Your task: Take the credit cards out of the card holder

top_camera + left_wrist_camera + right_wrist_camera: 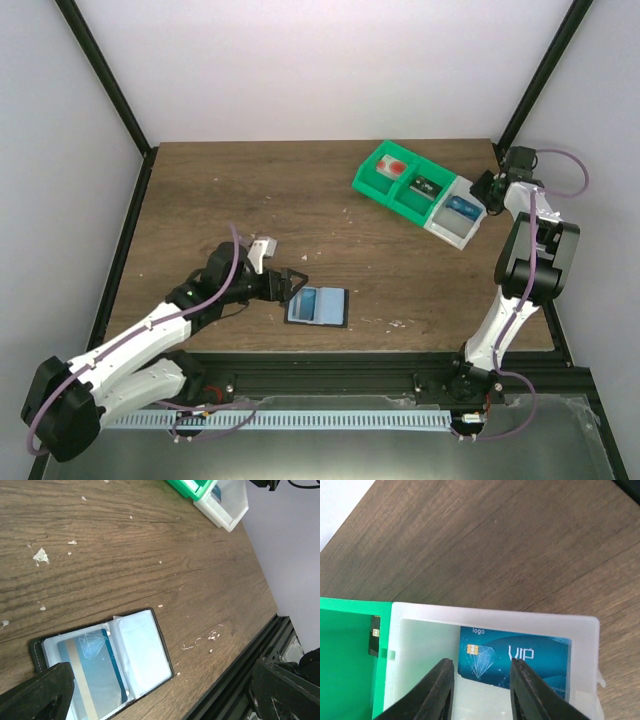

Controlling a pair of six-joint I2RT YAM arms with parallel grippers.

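Note:
The card holder (318,305) lies open on the table near the front edge, black-rimmed with pale clear sleeves. In the left wrist view it (142,650) shows a blue card (95,672) in its left sleeve. My left gripper (297,285) is wide open and empty just left of the holder; in its own view (160,702) the fingers (40,695) spread on both sides. My right gripper (486,192) is open above the white tray (447,229), its jaws (482,682) apart over a blue VIP card (530,657) lying in the tray.
The green tray (375,183) joined to the white one holds a red card (394,168) and a dark card (426,187); the dark card also shows in the right wrist view (374,640). The table's front edge and black rail (235,680) run just beyond the holder.

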